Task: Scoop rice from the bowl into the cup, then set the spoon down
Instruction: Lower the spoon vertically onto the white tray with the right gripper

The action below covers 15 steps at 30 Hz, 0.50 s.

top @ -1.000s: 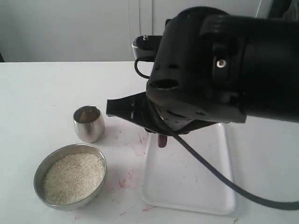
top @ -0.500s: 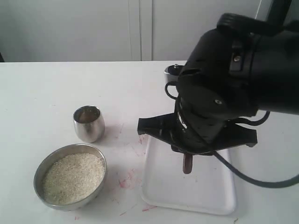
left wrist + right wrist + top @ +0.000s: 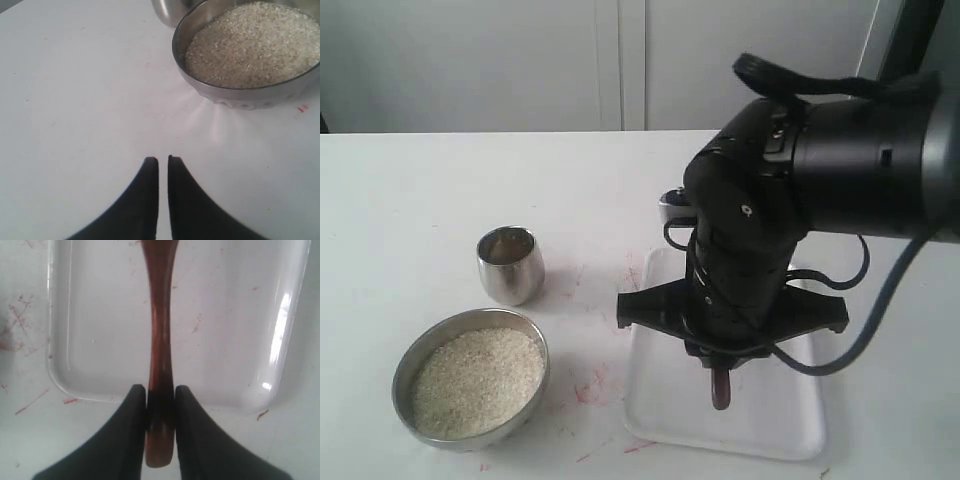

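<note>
My right gripper (image 3: pixel 160 389) is shut on the handle of the reddish-brown wooden spoon (image 3: pixel 160 325), which stretches over the white tray (image 3: pixel 225 340). In the exterior view only the handle's end (image 3: pixel 721 389) shows below the arm; the spoon's oval bowl is hidden. The steel bowl (image 3: pixel 471 377) full of off-white rice (image 3: pixel 477 379) sits at the front left, with the small steel cup (image 3: pixel 510 264) just behind it. My left gripper (image 3: pixel 163 160) hovers over bare table beside the bowl (image 3: pixel 240 95), its fingers nearly touching with nothing between them. The rice (image 3: pixel 250 45) fills that bowl.
The white rectangular tray (image 3: pixel 790 410) lies at the front right under the right arm. Red smears mark the tabletop (image 3: pixel 590 380) between tray and bowl. The bulky black right arm (image 3: pixel 800 180) hides the tray's far end.
The right arm has swung from near the cup to the right and down over the tray, carrying the spoon with it. Bowl and cup have not moved.
</note>
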Each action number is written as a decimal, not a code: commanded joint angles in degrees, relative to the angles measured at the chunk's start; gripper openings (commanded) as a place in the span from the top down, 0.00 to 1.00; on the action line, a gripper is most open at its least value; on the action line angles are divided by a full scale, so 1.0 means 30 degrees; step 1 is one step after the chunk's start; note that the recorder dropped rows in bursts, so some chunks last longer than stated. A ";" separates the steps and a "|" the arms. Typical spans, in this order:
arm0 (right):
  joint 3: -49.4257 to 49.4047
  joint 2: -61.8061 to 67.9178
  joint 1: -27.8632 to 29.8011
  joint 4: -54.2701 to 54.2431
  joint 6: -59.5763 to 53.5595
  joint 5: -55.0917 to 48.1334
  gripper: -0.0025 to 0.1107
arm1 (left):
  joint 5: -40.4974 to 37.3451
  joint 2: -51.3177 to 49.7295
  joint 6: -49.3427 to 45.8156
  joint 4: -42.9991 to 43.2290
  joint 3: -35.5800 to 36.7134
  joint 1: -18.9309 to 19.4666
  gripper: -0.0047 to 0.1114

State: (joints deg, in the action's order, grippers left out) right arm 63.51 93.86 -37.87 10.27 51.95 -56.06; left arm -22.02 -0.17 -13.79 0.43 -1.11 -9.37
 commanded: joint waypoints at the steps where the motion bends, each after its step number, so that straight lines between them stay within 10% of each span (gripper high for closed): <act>1: -0.0063 0.0576 0.0584 -0.0283 -0.0477 0.0278 0.98 | -0.0662 0.0057 0.0108 0.0028 0.0175 -0.0001 0.84; 15: -0.0063 0.0931 0.1973 -0.2501 -0.2631 0.0308 0.98 | -0.0662 0.0057 0.0108 0.0028 0.0175 -0.0001 0.84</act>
State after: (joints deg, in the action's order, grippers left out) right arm 63.47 96.23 -32.52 3.03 46.06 -55.18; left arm -22.02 -0.17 -13.79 0.43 -1.11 -9.37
